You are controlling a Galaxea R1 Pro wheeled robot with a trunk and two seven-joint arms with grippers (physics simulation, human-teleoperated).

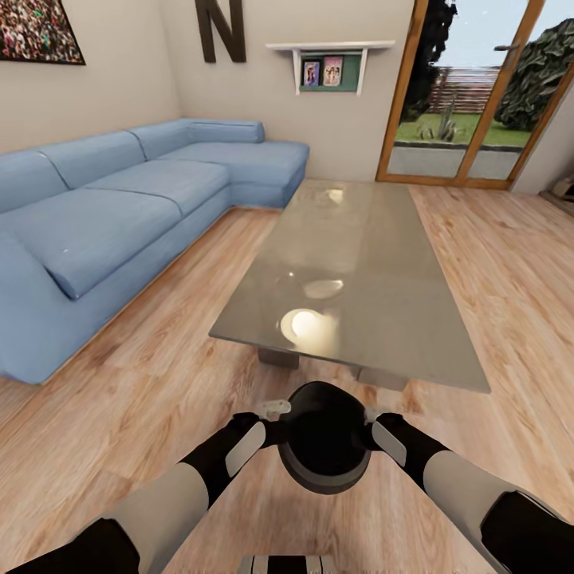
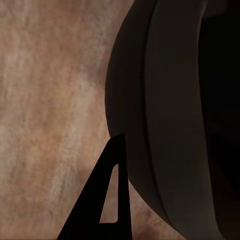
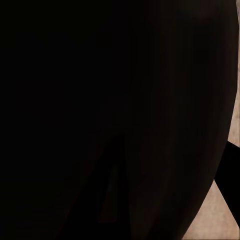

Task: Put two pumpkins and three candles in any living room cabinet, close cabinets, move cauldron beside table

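Between both tools, cauldron [image 1: 324, 437] near table [image 1: 414, 319].

Head view is rendering bright and even, daylight coming in through the glass doors [image 1: 470, 96]. Table [image 1: 383, 271] top is throwing round glare spots. Wide-angle bending is showing at the edges, slight softness throughout. Right wrist view is reading almost black; left wrist view is dim, floor [image 2: 45, 100] blurring.

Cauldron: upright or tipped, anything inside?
Upright: the cauldron has its mouth facing up, held between both end effectors. Its interior looks dark; contents cannot be told.
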